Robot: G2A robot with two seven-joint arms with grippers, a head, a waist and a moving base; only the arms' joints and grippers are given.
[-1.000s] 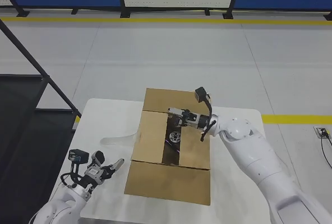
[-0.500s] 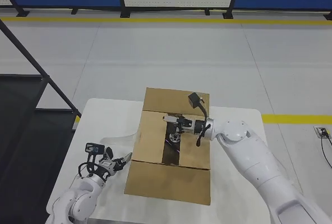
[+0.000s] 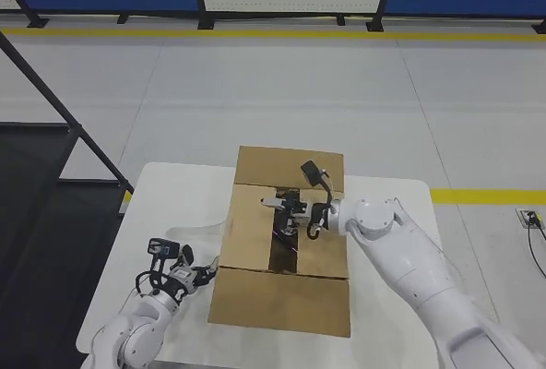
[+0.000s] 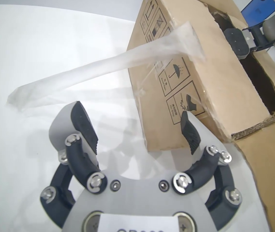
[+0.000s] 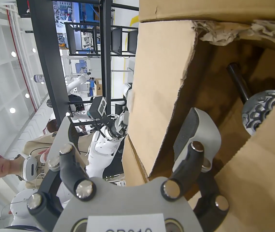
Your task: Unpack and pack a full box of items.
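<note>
Box (image 3: 278, 304): brown corrugated cardboard, matt, flap edges torn and fibrous. Tape strip (image 4: 108, 66): clear plastic film, wrinkled, faint sheen. Table (image 4: 31, 37): white, smooth, matt. Left gripper (image 4: 131, 110): smooth pale grey shells, matt black rubbery pads (image 4: 85, 126), bright metal screws (image 4: 95, 182). In box: grey metallic-looking wheel (image 5: 258, 112), glossy black rod (image 5: 237, 83), crumpled paper (image 5: 214, 33).

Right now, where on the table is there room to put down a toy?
The table is bare at its far left corner, between the loose tape and the table's far edge. Nearer, the left hand crowds the box, and the right hand sits at its opening.
</note>
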